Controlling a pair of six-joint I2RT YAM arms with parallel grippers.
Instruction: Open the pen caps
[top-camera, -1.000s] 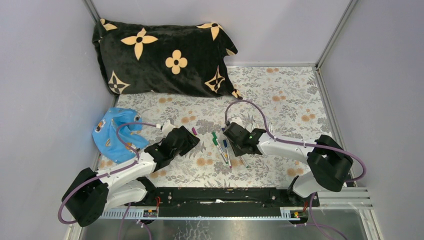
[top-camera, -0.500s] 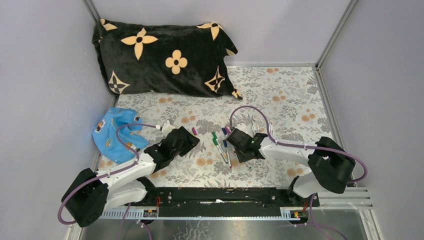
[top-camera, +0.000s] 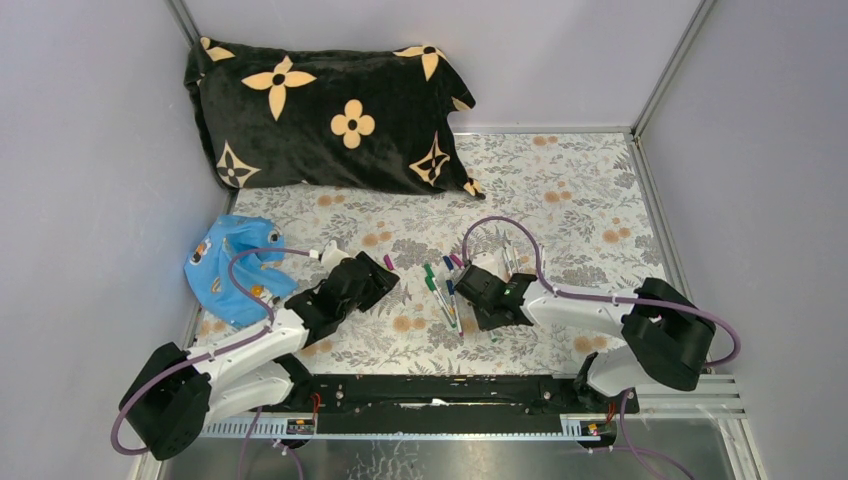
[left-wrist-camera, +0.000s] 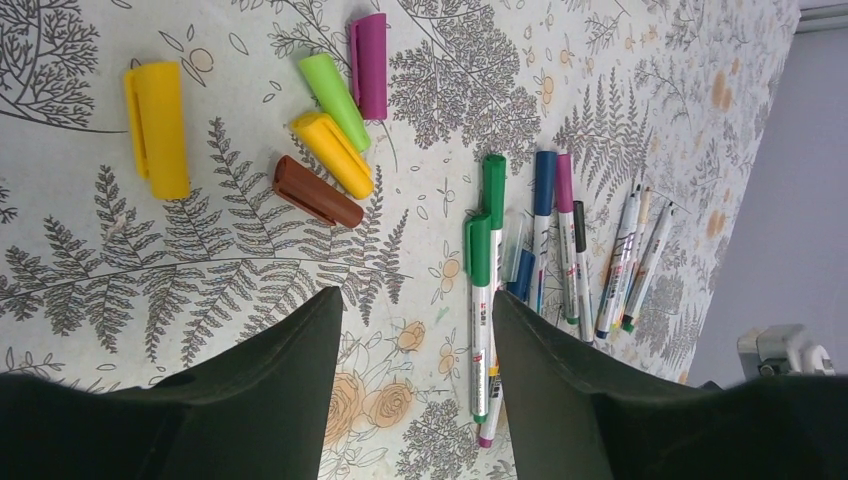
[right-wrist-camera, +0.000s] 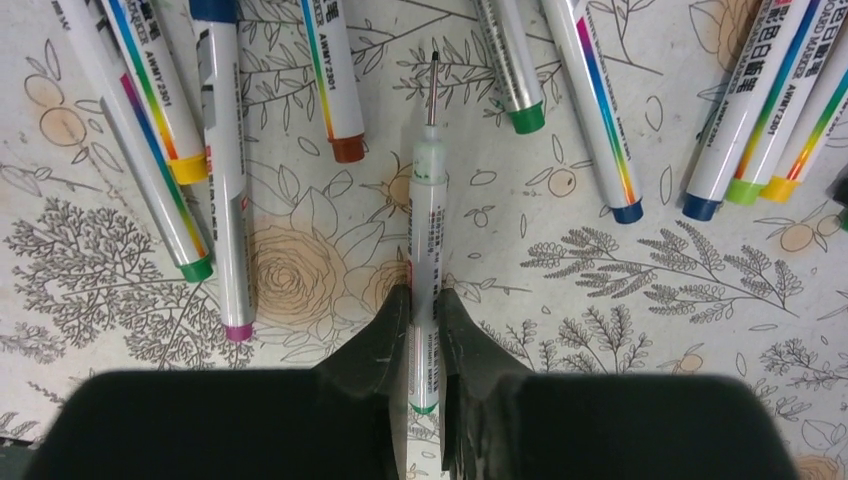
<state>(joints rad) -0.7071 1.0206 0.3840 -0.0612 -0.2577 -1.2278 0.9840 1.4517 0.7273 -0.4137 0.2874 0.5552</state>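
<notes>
Right pincer (right-wrist-camera: 424, 302) closed on rear barrel of pen (right-wrist-camera: 427, 200), flat on desk (right-wrist-camera: 620, 340). Bare nib points away, cap already off, so grip likely to shift it aside. Other pens (right-wrist-camera: 228, 180) lie ahead, both sides. Left pincer (left-wrist-camera: 415, 302) half-open, empty. Loose pen caps (left-wrist-camera: 332, 155) grouped ahead-left, probably drop spot.

The left arm (top-camera: 250, 348) and the right arm (top-camera: 580, 300) both pair smooth white links with bulky matte-black joint housings, and a purple cable (top-camera: 238, 275) loops loosely along each. Each arm ends in dark, wedge-shaped fingers (left-wrist-camera: 270, 390), and both bases are bolted to a black rail (top-camera: 440, 392).
</notes>
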